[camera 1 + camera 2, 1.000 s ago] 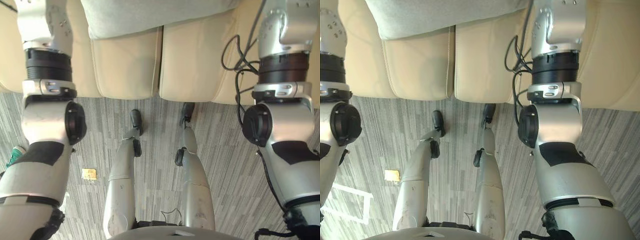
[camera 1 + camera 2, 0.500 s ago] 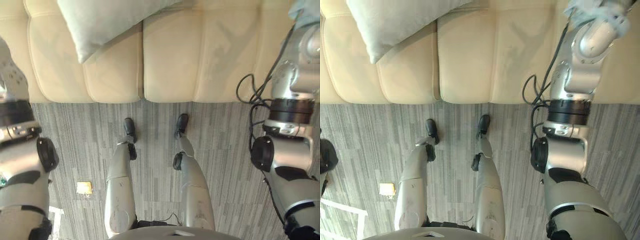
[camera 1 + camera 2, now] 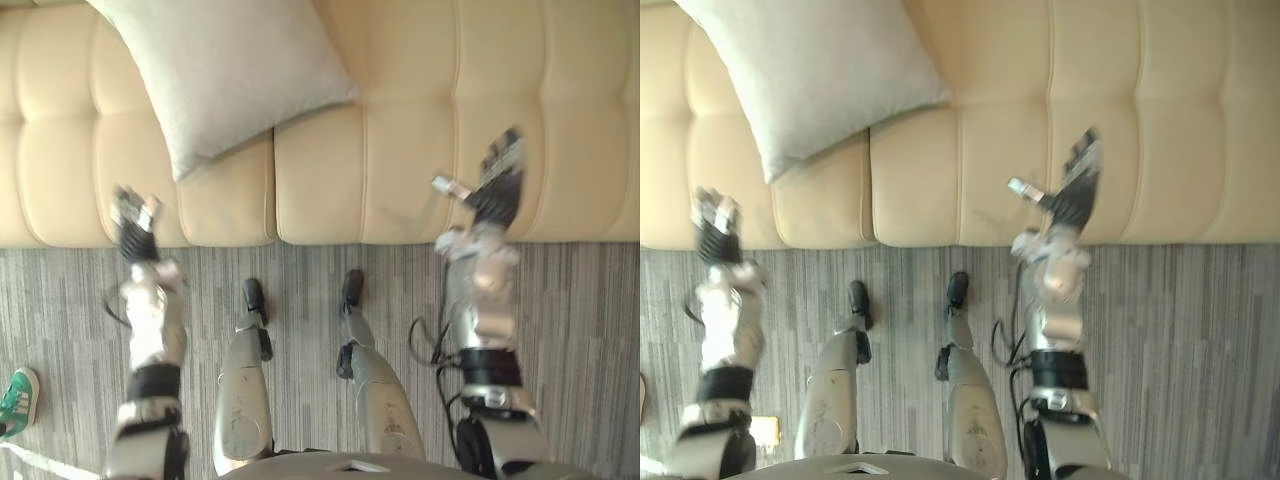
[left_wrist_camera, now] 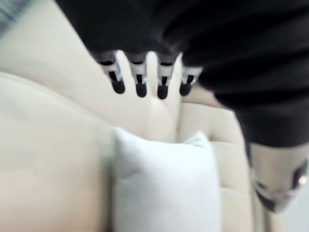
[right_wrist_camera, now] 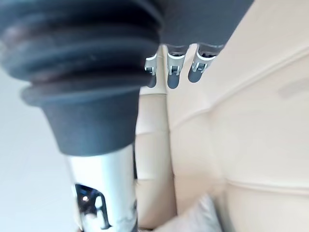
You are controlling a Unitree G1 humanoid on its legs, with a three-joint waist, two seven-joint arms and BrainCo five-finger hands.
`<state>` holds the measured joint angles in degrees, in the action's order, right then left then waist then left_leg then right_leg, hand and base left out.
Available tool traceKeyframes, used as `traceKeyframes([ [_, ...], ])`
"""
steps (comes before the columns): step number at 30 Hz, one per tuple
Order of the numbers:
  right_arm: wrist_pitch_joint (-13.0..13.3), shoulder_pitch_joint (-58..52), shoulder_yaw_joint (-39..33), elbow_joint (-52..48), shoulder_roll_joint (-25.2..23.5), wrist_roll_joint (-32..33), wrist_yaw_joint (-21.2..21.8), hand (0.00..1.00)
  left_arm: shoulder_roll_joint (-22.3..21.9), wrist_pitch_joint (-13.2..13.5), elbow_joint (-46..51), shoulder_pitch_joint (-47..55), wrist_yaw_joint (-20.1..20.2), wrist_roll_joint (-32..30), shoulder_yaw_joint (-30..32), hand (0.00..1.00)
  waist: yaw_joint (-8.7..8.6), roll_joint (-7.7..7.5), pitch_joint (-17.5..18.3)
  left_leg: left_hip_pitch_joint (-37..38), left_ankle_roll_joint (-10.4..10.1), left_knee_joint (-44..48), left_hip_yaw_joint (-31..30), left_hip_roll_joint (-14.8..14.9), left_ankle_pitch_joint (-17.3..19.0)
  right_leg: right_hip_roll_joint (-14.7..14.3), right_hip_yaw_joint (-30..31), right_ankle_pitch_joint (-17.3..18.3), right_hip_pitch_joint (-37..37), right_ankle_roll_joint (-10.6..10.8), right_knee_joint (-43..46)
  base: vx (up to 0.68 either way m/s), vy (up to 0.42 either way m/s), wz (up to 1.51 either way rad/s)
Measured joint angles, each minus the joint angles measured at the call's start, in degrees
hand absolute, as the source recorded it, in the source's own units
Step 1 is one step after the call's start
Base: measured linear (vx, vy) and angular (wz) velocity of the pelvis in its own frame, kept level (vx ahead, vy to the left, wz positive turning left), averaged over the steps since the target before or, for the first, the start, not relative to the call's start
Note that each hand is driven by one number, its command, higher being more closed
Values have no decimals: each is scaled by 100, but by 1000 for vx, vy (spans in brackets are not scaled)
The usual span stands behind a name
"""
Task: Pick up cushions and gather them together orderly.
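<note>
A light grey cushion [image 3: 230, 75] lies tilted on the left seat of the cream sofa [image 3: 400, 110], one corner reaching over the seam between the seats. My left hand [image 3: 135, 225] is held out over the sofa's front edge, below the cushion's lower left corner and apart from it, fingers straight and empty. The left wrist view has the same cushion [image 4: 164, 183] beyond the fingertips [image 4: 140, 82]. My right hand [image 3: 495, 190] hovers over the right seat, open with its thumb spread and nothing in it. A cushion corner [image 5: 193, 217] shows in the right wrist view.
Grey striped carpet [image 3: 580, 320] runs along the sofa front. A person's green shoe [image 3: 15, 400] stands on the floor at the far left. A small yellow scrap [image 3: 765, 430] lies on the carpet near my left side.
The camera has tipped up, so more of the sofa and the cushion shows. Both arms have drawn back, and both hands have come into the eye views.
</note>
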<state>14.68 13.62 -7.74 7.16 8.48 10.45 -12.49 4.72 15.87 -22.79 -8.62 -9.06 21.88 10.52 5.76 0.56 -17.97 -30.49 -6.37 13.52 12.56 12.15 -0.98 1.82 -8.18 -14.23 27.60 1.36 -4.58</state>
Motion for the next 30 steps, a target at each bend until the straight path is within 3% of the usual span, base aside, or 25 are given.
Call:
traceKeyframes([
  [5,-151,-1109,274,781,-367,-508,242,0,-273,-232,-1093,955,228,-709,-397,0,-35,-65,629,706,40,-249,22,-194,104,159,105,185,-579,127,-5,15,44,3],
  [11,-372,-1452,310,2397,-462,-865,423,0,-256,-463,-2428,1208,320,-1365,-286,0,-164,-263,1097,1370,42,-680,-36,-480,101,325,350,228,-933,190,-40,8,37,-13],
  [17,-650,-1652,192,3549,-463,-994,488,0,-242,-642,-3031,1278,362,-1791,-260,0,-312,-272,1321,1923,46,-987,-187,-657,99,397,436,296,-1308,265,-45,32,18,-7],
  [27,-769,-1741,-45,4253,-469,-1071,496,0,-212,-797,-3305,1337,440,-1989,-293,0,-460,-289,1532,2498,82,-1174,-143,-736,131,408,507,448,-1740,392,-10,66,14,-4],
  [30,-769,-1577,-85,4346,-497,-1065,494,0,-91,-802,-3306,1337,435,-1993,-273,0,-460,-360,1470,2357,166,-918,207,-749,278,385,891,259,-1511,454,-2,12,14,-50],
])
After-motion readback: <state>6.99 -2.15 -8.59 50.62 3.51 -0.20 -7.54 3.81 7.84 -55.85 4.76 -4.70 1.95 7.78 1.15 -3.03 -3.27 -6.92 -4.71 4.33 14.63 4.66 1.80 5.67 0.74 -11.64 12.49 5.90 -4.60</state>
